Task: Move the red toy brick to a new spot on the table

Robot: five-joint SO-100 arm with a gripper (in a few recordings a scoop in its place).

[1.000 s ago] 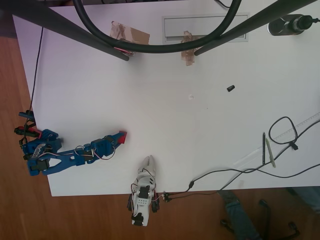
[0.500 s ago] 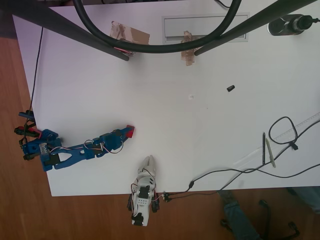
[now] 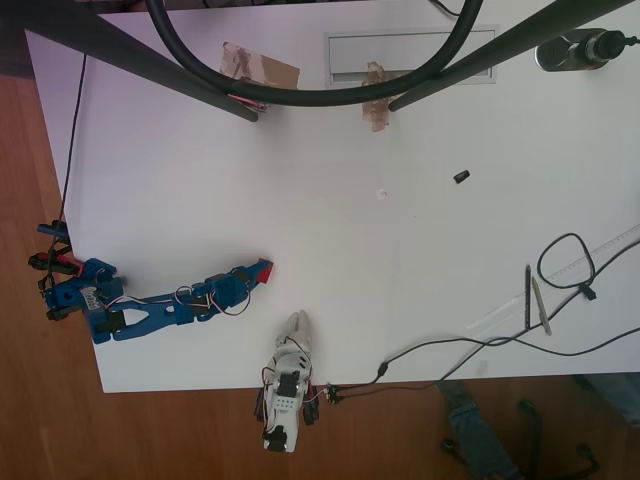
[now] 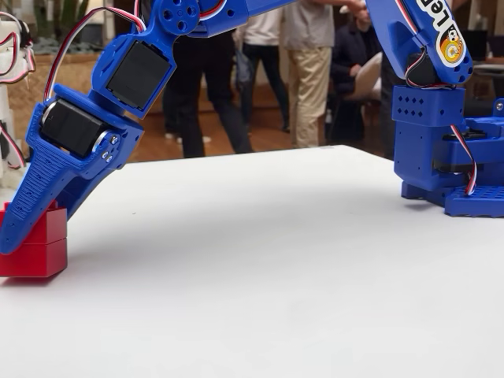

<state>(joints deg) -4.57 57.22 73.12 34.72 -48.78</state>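
The blue arm's claw (image 4: 27,220) is opening around the red brick (image 4: 35,250), which rests on the white surface (image 4: 276,268) at the fixed view's left edge, lower left of centre from overhead (image 3: 263,268)

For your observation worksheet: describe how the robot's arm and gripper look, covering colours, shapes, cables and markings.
The arm is bright blue plastic with black servo blocks, thin red and white cables, and a round sticker beside white lettering. The gripper has tapering blue fingers with a ribbed texture. The blue base is perforated with small holes.
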